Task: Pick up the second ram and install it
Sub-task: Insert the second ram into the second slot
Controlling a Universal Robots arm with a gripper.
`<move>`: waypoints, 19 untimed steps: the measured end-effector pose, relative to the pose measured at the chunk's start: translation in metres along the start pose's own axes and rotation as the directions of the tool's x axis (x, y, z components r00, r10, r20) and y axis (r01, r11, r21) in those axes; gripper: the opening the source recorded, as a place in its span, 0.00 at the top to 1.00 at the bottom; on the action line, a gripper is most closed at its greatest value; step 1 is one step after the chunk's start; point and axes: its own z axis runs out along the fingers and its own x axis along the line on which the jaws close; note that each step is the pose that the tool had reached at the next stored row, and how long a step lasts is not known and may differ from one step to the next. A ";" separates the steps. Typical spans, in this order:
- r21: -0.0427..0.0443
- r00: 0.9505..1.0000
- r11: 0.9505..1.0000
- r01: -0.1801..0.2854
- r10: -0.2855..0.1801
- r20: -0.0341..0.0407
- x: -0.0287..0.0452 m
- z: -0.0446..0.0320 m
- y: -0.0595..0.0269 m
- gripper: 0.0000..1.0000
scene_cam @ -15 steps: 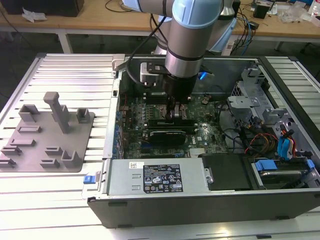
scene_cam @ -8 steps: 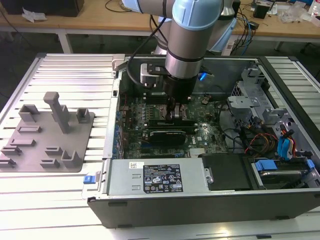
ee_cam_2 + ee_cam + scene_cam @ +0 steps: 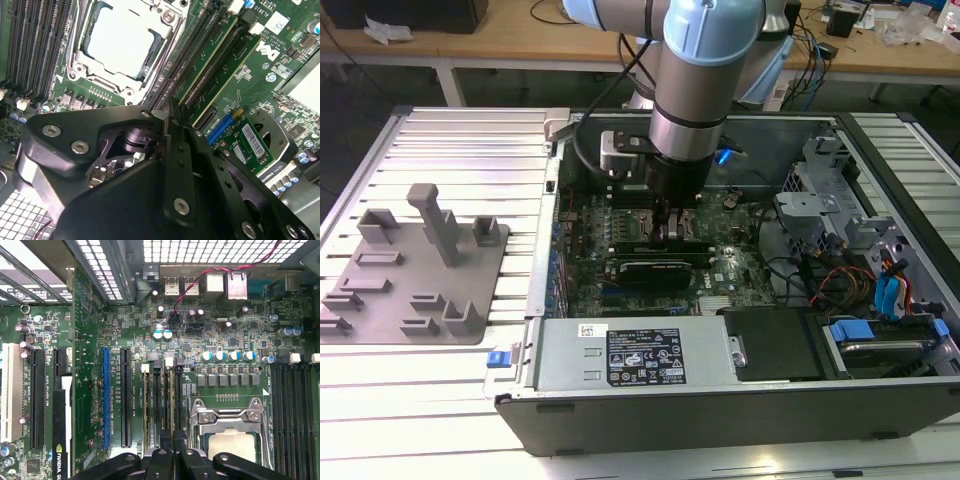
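The gripper (image 3: 672, 232) is down inside the open computer case (image 3: 720, 395), over the motherboard (image 3: 220, 335) beside the CPU socket (image 3: 122, 42). Its fingers (image 3: 172, 125) are pressed together — closed on the top edge of the second ram (image 3: 212, 67), which stands in a memory slot (image 3: 161, 405) next to another seated stick. The grey fixture plate (image 3: 415, 270) lies well apart, at the exterior view's left.

I see a green motherboard (image 3: 235, 340) with black memory slots (image 3: 295, 410) and one blue expansion slot (image 3: 105, 397); the gripper (image 3: 167, 117) is matte black with silver screws; the arm (image 3: 705, 60) is pale blue and grey; the fixture block plate (image 3: 415, 275) at left of the exterior view is plain grey; the table (image 3: 470, 150) is ribbed silver.
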 end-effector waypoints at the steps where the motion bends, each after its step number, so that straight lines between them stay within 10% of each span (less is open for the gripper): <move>1: 0.000 1.000 1.000 0.000 0.000 0.000 0.0000 0.0001 0.0000 0.91; 8: 0.000 1.000 1.000 0.000 0.000 0.000 -0.0001 -0.0034 0.0002 0.83; 13: 0.013 1.000 1.000 0.001 -0.001 0.003 -0.0007 -0.0255 0.0016 0.83; 19: 0.014 1.000 1.000 0.002 -0.002 0.004 -0.0011 -0.0264 -0.0124 0.83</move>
